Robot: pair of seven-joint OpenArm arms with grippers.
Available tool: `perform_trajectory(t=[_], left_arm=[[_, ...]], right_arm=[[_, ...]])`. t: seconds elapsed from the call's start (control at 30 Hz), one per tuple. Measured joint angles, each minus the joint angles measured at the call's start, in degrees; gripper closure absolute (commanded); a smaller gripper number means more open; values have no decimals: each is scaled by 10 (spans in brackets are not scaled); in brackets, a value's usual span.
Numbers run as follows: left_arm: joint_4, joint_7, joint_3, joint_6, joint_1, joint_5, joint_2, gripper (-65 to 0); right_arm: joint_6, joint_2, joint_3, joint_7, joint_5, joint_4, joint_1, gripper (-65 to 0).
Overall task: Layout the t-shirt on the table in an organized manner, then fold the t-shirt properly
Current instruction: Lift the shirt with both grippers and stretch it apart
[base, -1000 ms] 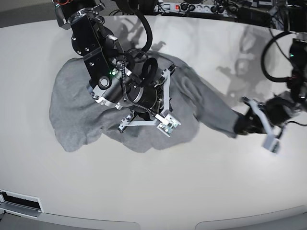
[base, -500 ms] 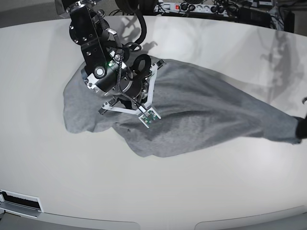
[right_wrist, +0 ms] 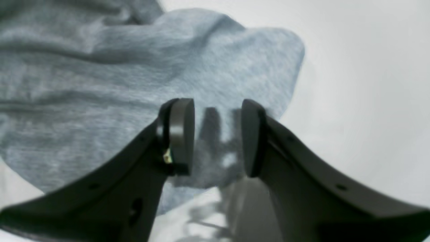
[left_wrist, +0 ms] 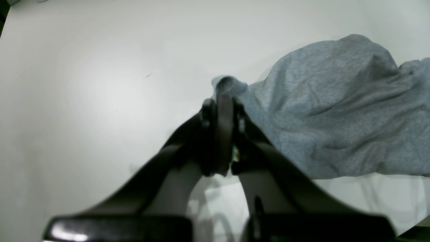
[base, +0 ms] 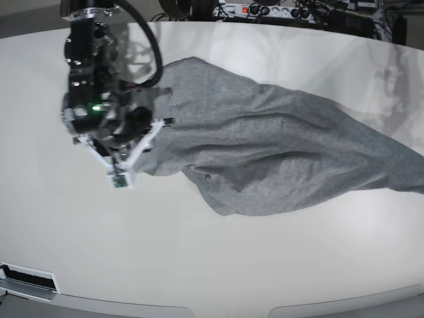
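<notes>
White, glossy counter [base: 218,265] fills every view; cables and a power strip [base: 265,10] sit beyond its far edge at the top of the base frame.

Shirt [base: 265,152]: lies stretched in a long, tapering band from upper left of centre to the right edge of the base frame. Creases run along its length. No lettering shows, and collar, sleeves and hems cannot be told apart.

Left gripper [left_wrist: 220,134]: out of the base frame. In its wrist view the jaws are closed tight on a small bunched tuft of shirt at the centre of the frame, with the cloth trailing off to the right.

Right gripper [right_wrist: 216,137]: jaws narrowly apart and holding nothing, poised over a rounded edge of the shirt at the left end of the band. The tips are clear of the cloth.

Handling, as judged: light, limp knit with no stiffness. It drapes, stretches under pull and slides easily on the smooth counter, so it will drag and not stay put. It is not fragile. Pinch through a full fold of fabric, since a thin single layer may slip out. Best holds are the outer edge or a corner at the left end, opposite the held tuft, so that the two grips can spread it flat.
</notes>
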Motion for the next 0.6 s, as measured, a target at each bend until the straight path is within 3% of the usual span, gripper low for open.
perform_trajectory(t=[0.13,0.27,0.37,0.5,0.6], left_arm=[[0,0,0,4,0,0,1,0],[0,0,0,4,0,-9,1,0],[0,0,0,4,0,-9,3,0],[0,0,0,4,0,-11,8,0],[0,0,0,4,0,-11,8,0]], right_arm=[[46,0,125,-5,133,-3,-25,-359],[77,0,192,1,226,-64,-26,-364],[92,1,202,32,233,-149,-26,-364],[141,14,203,83,245,-239,-22,-364],[146,14,203,112,249,-261,-18,-330]])
